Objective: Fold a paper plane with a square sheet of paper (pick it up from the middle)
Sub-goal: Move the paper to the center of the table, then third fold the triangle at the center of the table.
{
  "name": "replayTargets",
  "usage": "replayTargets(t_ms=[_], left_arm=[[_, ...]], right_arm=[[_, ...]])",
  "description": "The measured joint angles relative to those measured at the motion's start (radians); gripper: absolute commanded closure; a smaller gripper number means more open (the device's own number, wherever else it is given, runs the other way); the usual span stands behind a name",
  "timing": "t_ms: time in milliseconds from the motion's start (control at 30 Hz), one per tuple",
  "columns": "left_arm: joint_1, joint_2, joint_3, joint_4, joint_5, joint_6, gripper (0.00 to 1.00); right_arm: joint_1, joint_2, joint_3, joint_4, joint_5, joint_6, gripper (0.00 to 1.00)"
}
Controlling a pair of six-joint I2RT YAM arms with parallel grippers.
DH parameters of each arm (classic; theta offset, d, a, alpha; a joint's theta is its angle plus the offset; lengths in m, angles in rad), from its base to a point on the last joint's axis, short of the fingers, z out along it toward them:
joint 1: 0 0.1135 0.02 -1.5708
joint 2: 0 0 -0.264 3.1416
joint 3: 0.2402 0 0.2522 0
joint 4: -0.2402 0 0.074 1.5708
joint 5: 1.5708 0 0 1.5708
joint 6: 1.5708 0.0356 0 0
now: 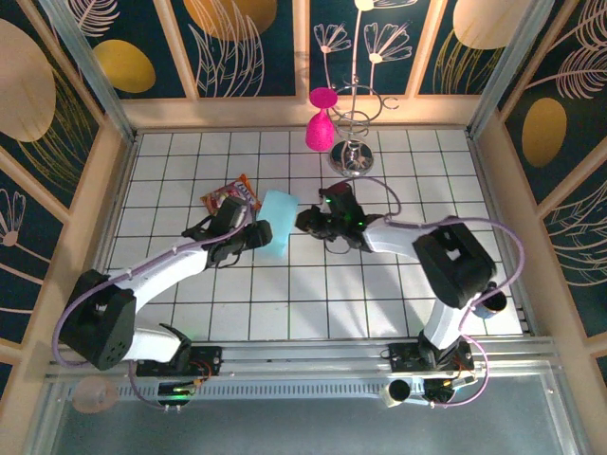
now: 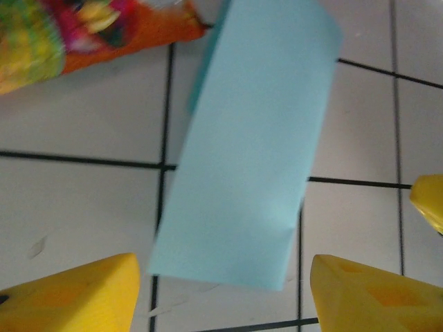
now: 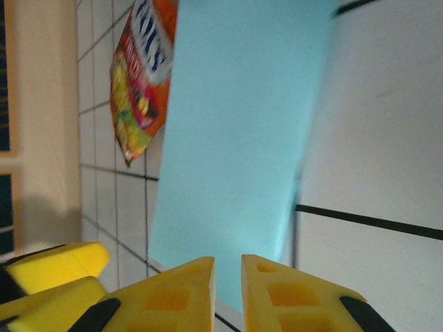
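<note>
The light-blue sheet of paper (image 1: 278, 224) lies folded into a long rectangle, not a plane's shape, in the middle of the tiled table. My left gripper (image 1: 254, 237) is at its near-left end, open. In the left wrist view the yellow fingers (image 2: 83, 294) stand wide apart on either side of the paper's (image 2: 249, 152) near edge without touching it. My right gripper (image 1: 305, 223) is at the paper's right edge. Its fingers (image 3: 173, 297) leave only a narrow slit at the right gripper (image 3: 227, 266), over a corner of the paper (image 3: 235, 138), with nothing pinched that I can see.
A red-and-yellow snack packet (image 1: 232, 196) lies just behind and left of the paper, nearly touching it (image 2: 104, 31). A pink glass (image 1: 319, 123) and a metal stand (image 1: 353, 156) are at the back. Wooden walls border the table on the left, right and back.
</note>
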Motion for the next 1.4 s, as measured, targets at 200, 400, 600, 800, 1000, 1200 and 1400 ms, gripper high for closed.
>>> replayTargets(t_ms=[200,400,600,800,1000,1200,1400], left_arm=[[0.044,-0.042,-0.075,0.036,0.035,-0.045,0.34],[0.069,-0.057,-0.094,0.057,0.048,-0.061,0.33],[0.072,-0.056,-0.095,0.077,0.062,-0.065,0.33],[0.072,-0.056,-0.095,0.082,0.071,-0.063,0.33],[0.072,-0.053,-0.093,0.100,0.133,-0.034,0.41],[0.071,0.015,-0.064,0.184,0.265,-0.023,0.51],[0.048,0.116,-0.011,0.272,0.353,-0.048,0.58]], right_arm=[[0.024,0.166,0.085,0.082,-0.104,0.064,0.85],[0.031,0.227,0.098,0.083,-0.158,0.086,0.85],[0.039,0.250,0.121,0.014,-0.164,0.064,0.85],[0.035,0.247,0.152,-0.083,-0.154,-0.054,0.85],[-0.035,0.154,0.079,-0.213,-0.154,-0.288,0.85],[-0.082,0.055,0.008,-0.315,-0.144,-0.411,0.85],[-0.082,-0.096,-0.091,-0.253,-0.107,-0.295,0.86]])
